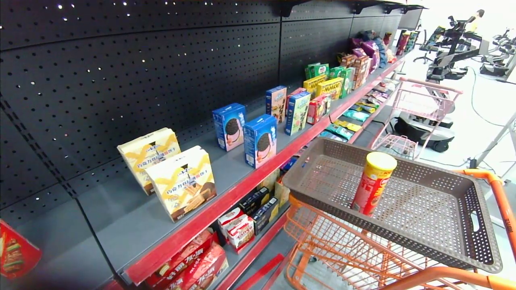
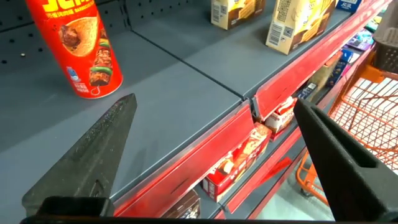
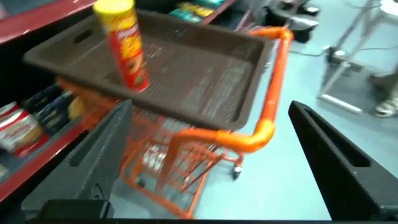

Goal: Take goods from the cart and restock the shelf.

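1 tray can [image 1: 373, 183] left to stock, 2 claws empty.
Head view: it stands upright, lower right, in the tray [image 1: 423, 209], easy for you to grab. Left wrist: left claw [image 2: 212, 102] spread wide near the shelved can [image 2: 84, 50]. Right wrist: right claw [image 3: 210, 107] spread wide, facing the tray can [image 3: 124, 46], likely ready to pick.

Red can [image 1: 371, 189] with yellow lid [image 1: 380, 160]; brown perforated tray [image 1: 427, 203]; orange cart [image 1: 502, 197]; grey, red-edged shelf [image 1: 121, 217].
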`<state>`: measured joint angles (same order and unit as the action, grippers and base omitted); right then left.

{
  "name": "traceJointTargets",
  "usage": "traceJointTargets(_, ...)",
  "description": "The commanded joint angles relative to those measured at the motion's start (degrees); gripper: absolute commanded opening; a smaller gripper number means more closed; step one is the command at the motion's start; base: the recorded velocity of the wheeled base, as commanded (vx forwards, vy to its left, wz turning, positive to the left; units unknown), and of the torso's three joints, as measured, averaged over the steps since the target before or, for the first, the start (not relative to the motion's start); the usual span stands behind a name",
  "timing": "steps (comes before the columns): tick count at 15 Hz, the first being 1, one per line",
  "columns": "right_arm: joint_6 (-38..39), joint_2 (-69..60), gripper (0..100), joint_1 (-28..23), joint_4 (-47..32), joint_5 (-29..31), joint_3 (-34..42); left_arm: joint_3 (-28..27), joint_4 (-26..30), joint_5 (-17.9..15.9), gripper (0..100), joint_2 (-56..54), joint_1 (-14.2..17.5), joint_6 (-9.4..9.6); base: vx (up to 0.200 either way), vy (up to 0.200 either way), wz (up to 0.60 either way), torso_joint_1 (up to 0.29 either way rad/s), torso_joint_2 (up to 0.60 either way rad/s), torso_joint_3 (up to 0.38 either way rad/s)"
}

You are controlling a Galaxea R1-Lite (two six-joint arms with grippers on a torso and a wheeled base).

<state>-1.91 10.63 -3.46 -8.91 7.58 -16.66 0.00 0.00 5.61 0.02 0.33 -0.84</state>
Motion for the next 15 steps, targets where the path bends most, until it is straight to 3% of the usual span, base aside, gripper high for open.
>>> traceJointTargets(1, -1.5, 22.1, 100, -5.9, 16.6, 5.4, -1.6, 0.0, 0.0, 0.0, 100, 0.1, 0.0, 0.05, 0.0, 0.0, 0.0, 0.0, 0.0, 0.0)
traceJointTargets(3, -2.5, 23.5, 100, -5.5, 18.2, 5.2, -0.5, 0.0, 0.0, 0.0, 100, 0.1, 0.0, -0.04, 0.0, 0.0, 0.0, 0.0, 0.0, 0.0)
traceJointTargets(8, -2.2, 32.6, 100, -9.8, 18.8, 4.6, 0.1, 0.0, 0.0, 0.0, 100, 0.1, 0.0, -0.04, 0.0, 0.0, 0.0, 0.0, 0.0, 0.0)
traceJointTargets(15, -1.5, 56.3, 100, -7.7, 36.9, 4.6, -0.8, 0.0, 0.0, 0.0, 100, 0.1, 0.0, -0.04, 0.0, 0.0, 0.0, 0.0, 0.0, 0.0)
